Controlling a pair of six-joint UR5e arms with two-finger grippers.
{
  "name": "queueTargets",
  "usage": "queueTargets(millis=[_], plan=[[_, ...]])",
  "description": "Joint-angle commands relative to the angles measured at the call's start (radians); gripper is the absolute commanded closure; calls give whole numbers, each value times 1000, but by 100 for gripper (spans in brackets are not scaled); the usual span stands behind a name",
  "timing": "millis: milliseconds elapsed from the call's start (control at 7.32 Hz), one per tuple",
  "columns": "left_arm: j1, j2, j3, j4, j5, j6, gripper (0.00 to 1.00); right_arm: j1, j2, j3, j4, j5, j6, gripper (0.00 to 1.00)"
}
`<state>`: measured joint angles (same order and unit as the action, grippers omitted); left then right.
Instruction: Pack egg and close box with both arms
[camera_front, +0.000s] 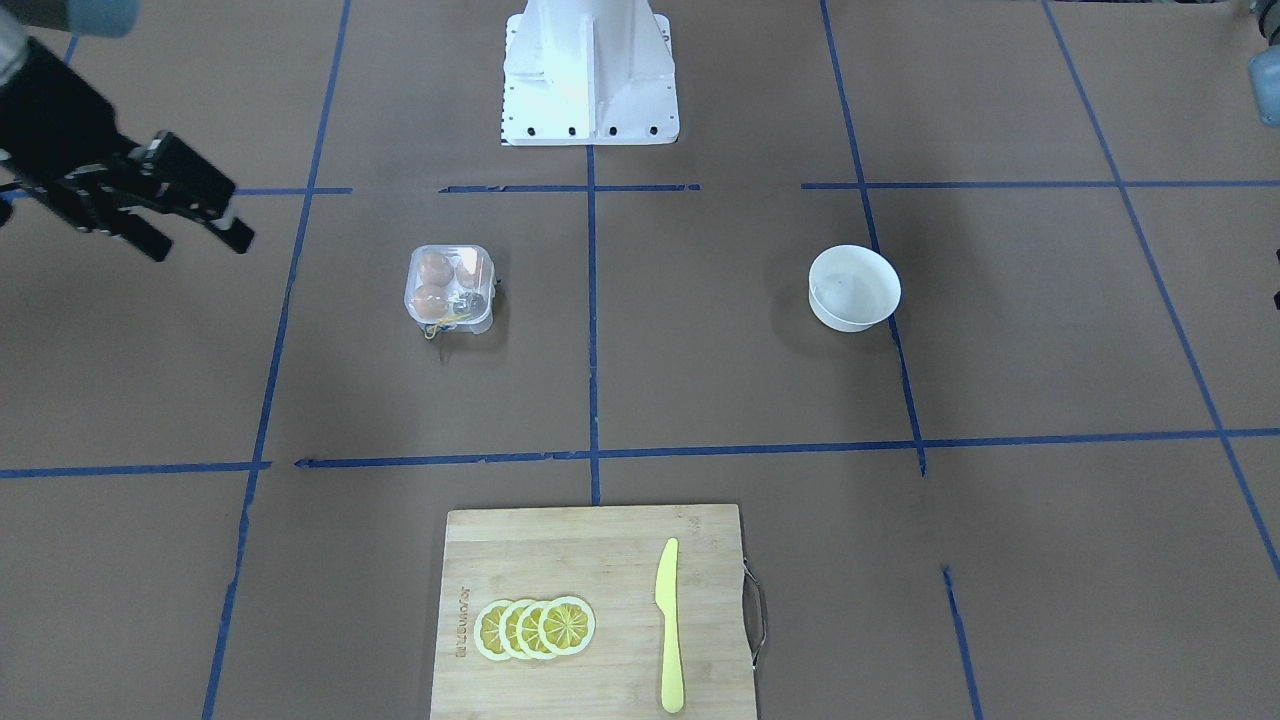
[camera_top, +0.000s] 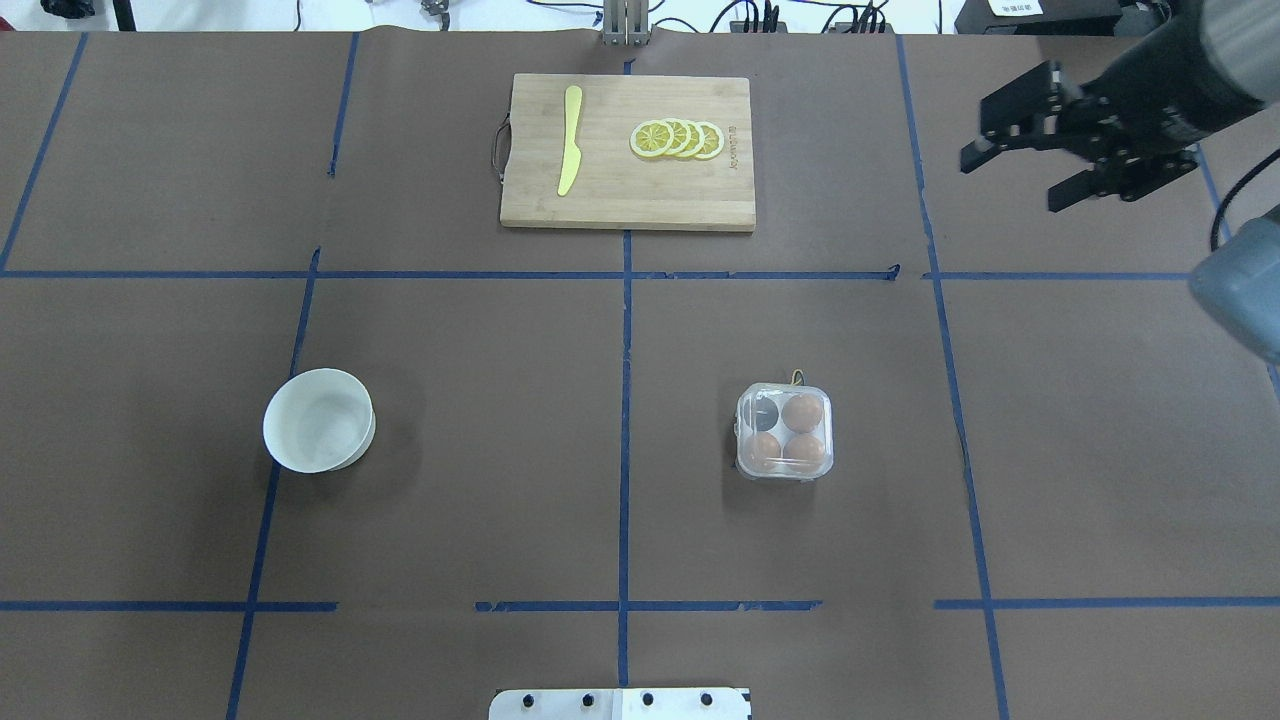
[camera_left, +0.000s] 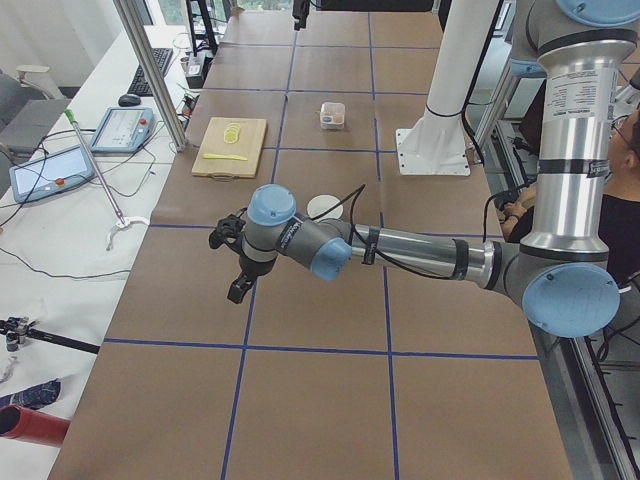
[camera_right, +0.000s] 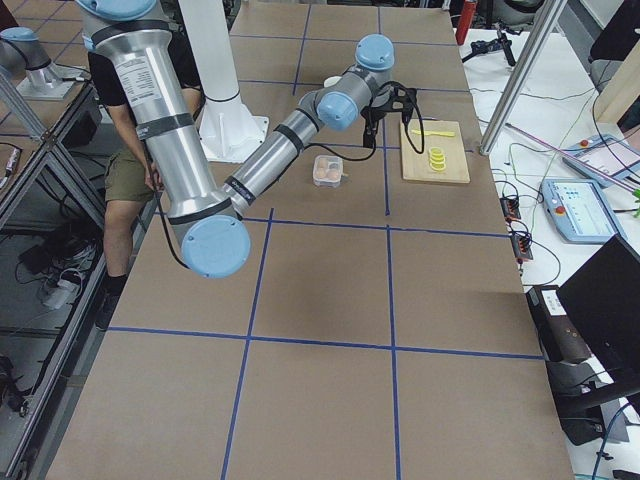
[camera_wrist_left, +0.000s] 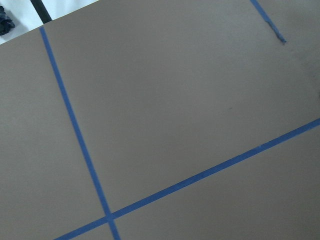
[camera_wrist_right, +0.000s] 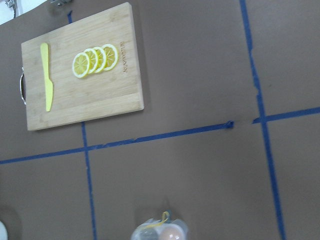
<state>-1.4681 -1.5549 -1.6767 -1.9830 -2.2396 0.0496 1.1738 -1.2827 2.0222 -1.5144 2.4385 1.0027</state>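
Brown paper crossed by blue tape covers the table (camera_top: 480, 380). Right of centre in the overhead view, the box (camera_top: 785, 432) stands closed, the egg (camera_top: 803, 411) in its upper-right cell beside two more. At centre left sits a white bowl (camera_top: 318, 420); further up lies a cutting board (camera_top: 640, 200). In the upper right corner the right gripper (camera_top: 1012, 180) hangs, fingers spread, empty. The left gripper (camera_left: 230, 265) is spread too.

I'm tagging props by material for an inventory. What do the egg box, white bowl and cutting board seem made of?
Egg box: thin clear glossy plastic, since the eggs show through its lid. White bowl: smooth, opaque, faintly shiny; ceramic or plastic, I cannot tell which. Cutting board: probably bamboo or pale wood, matte, with strip-like grain.
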Motion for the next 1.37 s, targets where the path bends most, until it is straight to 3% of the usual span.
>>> queueTargets(millis=[0,273,547,683,820,1230], plan=[[-79,10,46,4,1,117,1,156,-123,-57,-1,25,-344,0],[-101,12,32,125,-5,125,1,257,-170,-156,-44,21,-663,0],[-103,-20,-9,356,-73,87,1,332,-176,-226,-195,-15,-1019,0],[-101,-46,-11,444,-75,81,1,352,-175,-230,-275,-73,-1140,0],[-101,-65,-17,513,-78,29,0,353,-173,-240,-315,-94,-1203,0],[-94,14,-69,526,-72,9,0,351,-196,-240,-322,-88,-1216,0]])
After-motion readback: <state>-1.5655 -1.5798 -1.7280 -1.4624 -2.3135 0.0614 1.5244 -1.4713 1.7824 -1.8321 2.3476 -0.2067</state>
